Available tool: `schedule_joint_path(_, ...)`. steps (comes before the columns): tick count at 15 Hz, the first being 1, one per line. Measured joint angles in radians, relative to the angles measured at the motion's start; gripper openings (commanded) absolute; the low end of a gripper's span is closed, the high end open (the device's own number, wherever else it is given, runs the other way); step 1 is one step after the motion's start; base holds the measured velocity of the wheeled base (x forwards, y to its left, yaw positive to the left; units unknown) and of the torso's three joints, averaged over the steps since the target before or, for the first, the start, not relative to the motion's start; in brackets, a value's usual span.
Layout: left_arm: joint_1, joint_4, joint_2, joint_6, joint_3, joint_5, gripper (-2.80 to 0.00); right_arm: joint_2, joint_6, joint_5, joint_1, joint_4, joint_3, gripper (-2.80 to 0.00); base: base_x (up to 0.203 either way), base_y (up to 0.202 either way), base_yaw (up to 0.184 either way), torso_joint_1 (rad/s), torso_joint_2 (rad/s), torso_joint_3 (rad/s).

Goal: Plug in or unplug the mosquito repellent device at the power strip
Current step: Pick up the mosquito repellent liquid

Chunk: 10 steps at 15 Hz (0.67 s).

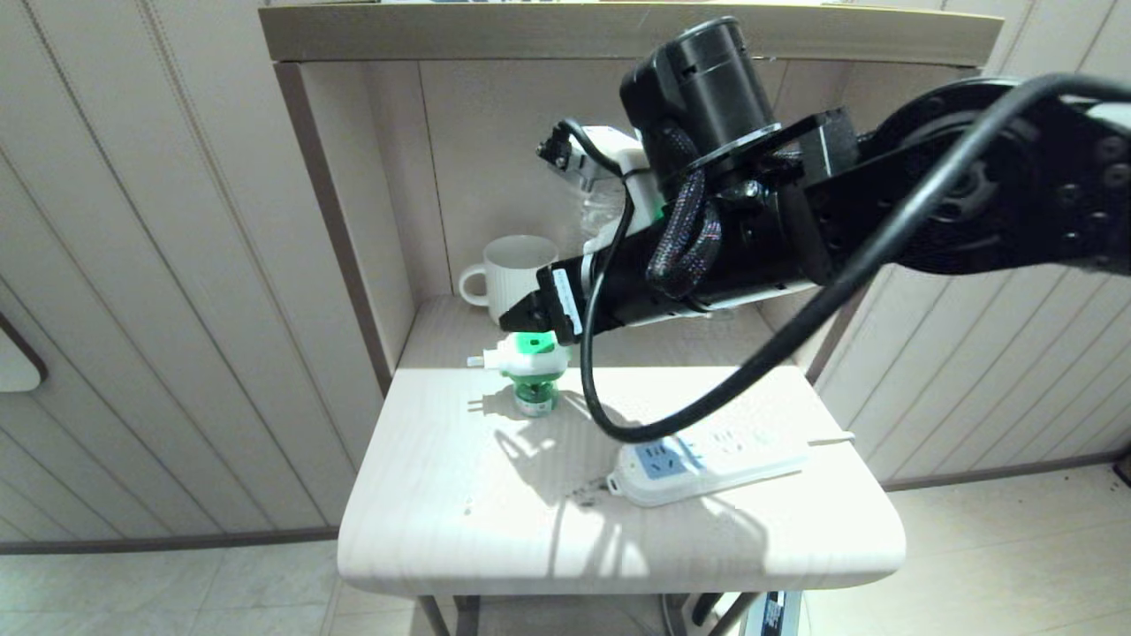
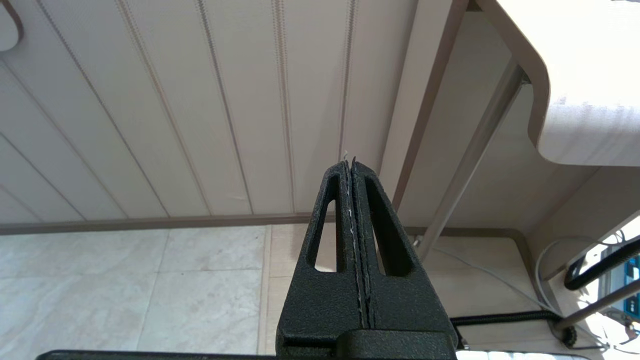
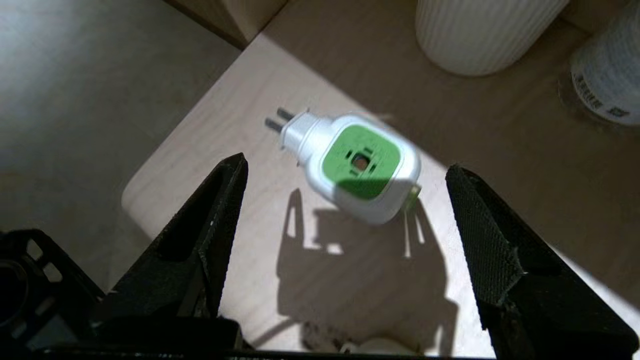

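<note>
In the head view the right arm (image 1: 795,212) hides part of the mug (image 1: 512,274) and the middle of the power strip (image 1: 707,459). The print on the bottle (image 3: 607,82), cut off at the right wrist view's edge, is too blurred to read.

A pale wooden table (image 1: 495,530) with rounded corners stands against a panelled wall (image 1: 159,309). At the table's back edge, inside a wooden alcove (image 1: 371,177), sits a ribbed white mug (image 1: 512,269) (handle turned to the left). Beside the mug is a labelled bottle (image 3: 607,80), only partly visible. Below the table lies a tiled floor (image 2: 125,295), with thin cables (image 2: 500,285) trailing near the table's metal leg (image 2: 475,150).
</note>
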Motion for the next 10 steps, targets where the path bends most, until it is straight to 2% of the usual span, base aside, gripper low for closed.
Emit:
schedule_joint_path(2, 0.0, 0.0, 0.0, 0.0, 0.0, 0.0, -2.8, 0.022, -0.002, 0.035, -0.018, -0.023, 0.001, 0.0, 0.0, 0.0, 0.0, 0.0, 0.0, 0.0)
schedule_joint_path(10, 0.0, 0.0, 0.0, 0.0, 0.0, 0.0, -2.8, 0.089, -0.025, 0.082, -0.038, -0.051, 0.005, 0.0, 0.0, 0.0, 0.0, 0.0, 0.0, 0.0)
